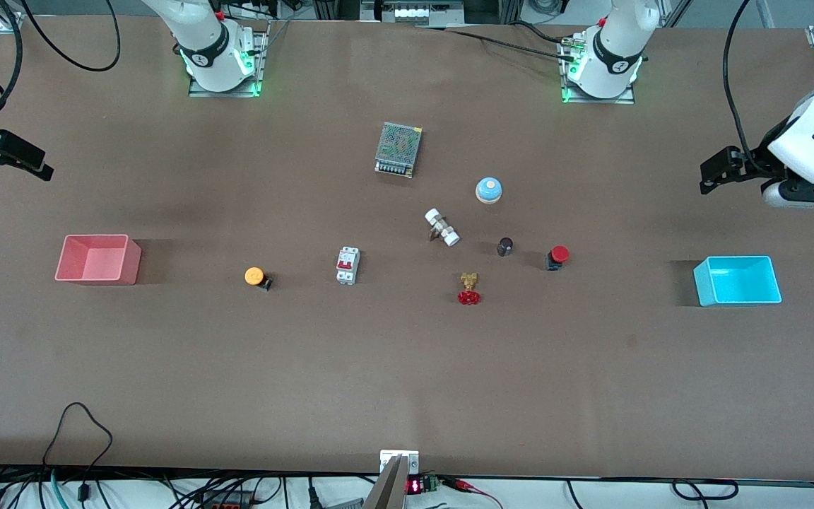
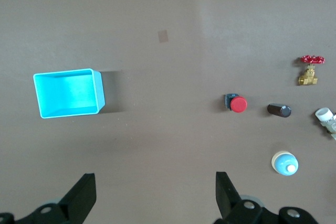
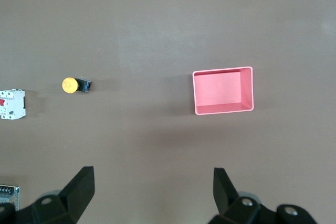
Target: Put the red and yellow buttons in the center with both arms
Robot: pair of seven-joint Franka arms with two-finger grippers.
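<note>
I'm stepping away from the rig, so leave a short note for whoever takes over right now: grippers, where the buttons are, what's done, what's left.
Left gripper: open, empty, waiting over the left arm's end of the table, above the cyan bin.
Right gripper: open, empty, waiting at the right arm's end, above the pink bin.
Red button: on the table between the small dark cylinder and the cyan bin.
Yellow button: on the table between the pink bin and the circuit breaker.
Done: nothing, both buttons untouched.
Left: each arm picks its nearer button and sets it at the center.
</note>
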